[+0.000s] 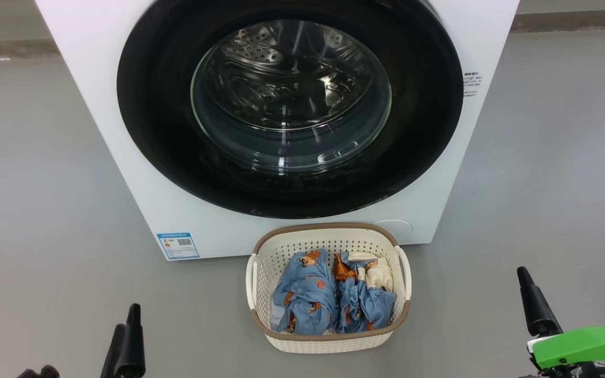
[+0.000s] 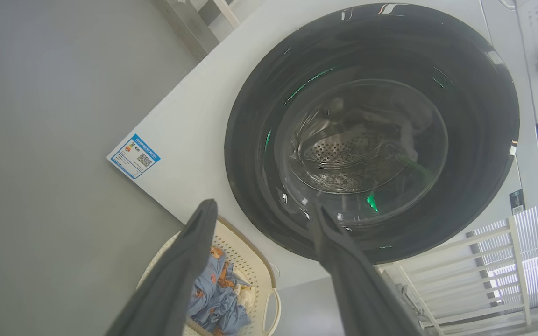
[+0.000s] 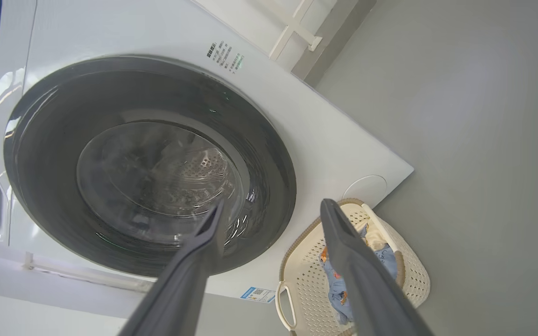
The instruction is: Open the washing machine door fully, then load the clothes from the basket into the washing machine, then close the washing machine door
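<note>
— How many big things do you see?
— You have one washing machine (image 1: 97,131) with one washing machine door (image 1: 166,147) and one blue sticker (image 1: 178,245).
— And baskets?
— You have one basket (image 1: 329,341) with two white handles (image 1: 250,281).
— How many clothes (image 1: 308,299)?
— You can count two blue bundles and one cream piece. You can't tell more than that.
— And grippers?
— Two: your left gripper (image 2: 263,205) and your right gripper (image 3: 272,205), with two jaws each.

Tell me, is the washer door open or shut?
Shut: the washing machine door lies flush against the washing machine; its drum shows through the glass.
</note>
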